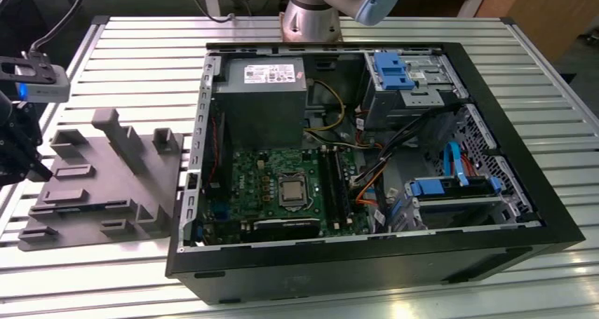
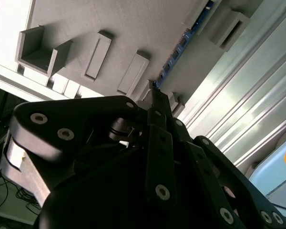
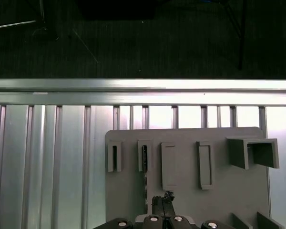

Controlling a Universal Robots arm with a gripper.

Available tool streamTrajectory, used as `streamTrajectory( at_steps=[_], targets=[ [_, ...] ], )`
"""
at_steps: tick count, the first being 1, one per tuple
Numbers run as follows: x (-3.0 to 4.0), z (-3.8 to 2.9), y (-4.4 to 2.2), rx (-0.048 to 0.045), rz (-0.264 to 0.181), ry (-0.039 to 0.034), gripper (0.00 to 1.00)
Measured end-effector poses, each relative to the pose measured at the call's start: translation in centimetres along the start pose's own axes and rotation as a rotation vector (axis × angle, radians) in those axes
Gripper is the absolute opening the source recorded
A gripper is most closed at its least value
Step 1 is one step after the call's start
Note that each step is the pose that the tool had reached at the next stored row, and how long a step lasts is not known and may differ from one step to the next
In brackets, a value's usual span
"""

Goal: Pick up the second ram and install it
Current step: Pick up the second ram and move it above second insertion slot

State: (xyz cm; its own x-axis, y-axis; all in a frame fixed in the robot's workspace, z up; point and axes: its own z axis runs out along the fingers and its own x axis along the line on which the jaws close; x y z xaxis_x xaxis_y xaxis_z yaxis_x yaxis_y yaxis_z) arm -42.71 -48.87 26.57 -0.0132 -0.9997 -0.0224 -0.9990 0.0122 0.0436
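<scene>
The second ram [image 3: 144, 177] stands on edge in a narrow slot of the grey fixture [image 3: 186, 200], a thin dark strip with small chips. In the second wrist view the second ram [image 2: 178, 47] runs as a thin blue-green edge away from the black fingertips [image 2: 156, 98]. My gripper [image 3: 164, 198] hovers just above the fixture, close beside the stick, its fingers pressed together with nothing seen between them. In the exterior view my gripper [image 1: 33, 170] hangs over the fixture [image 1: 103, 186] at the far left, well away from the open computer case [image 1: 374, 263].
The motherboard [image 1: 271, 182] lies inside the case with long black memory slots [image 1: 335, 186] beside the processor. Cables and blue drive brackets [image 1: 449, 187] crowd the exterior view's right side. The fixture carries raised blocks [image 1: 122, 133]. The slatted metal table's edge [image 3: 143, 86] runs beyond the fixture.
</scene>
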Motion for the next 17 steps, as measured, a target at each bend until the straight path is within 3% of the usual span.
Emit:
streamTrajectory(
  at_steps=[17],
  targets=[
    [0.01, 0.48, -0.02, 0.0, 0.0, 0.0, 0.11]
  ],
)
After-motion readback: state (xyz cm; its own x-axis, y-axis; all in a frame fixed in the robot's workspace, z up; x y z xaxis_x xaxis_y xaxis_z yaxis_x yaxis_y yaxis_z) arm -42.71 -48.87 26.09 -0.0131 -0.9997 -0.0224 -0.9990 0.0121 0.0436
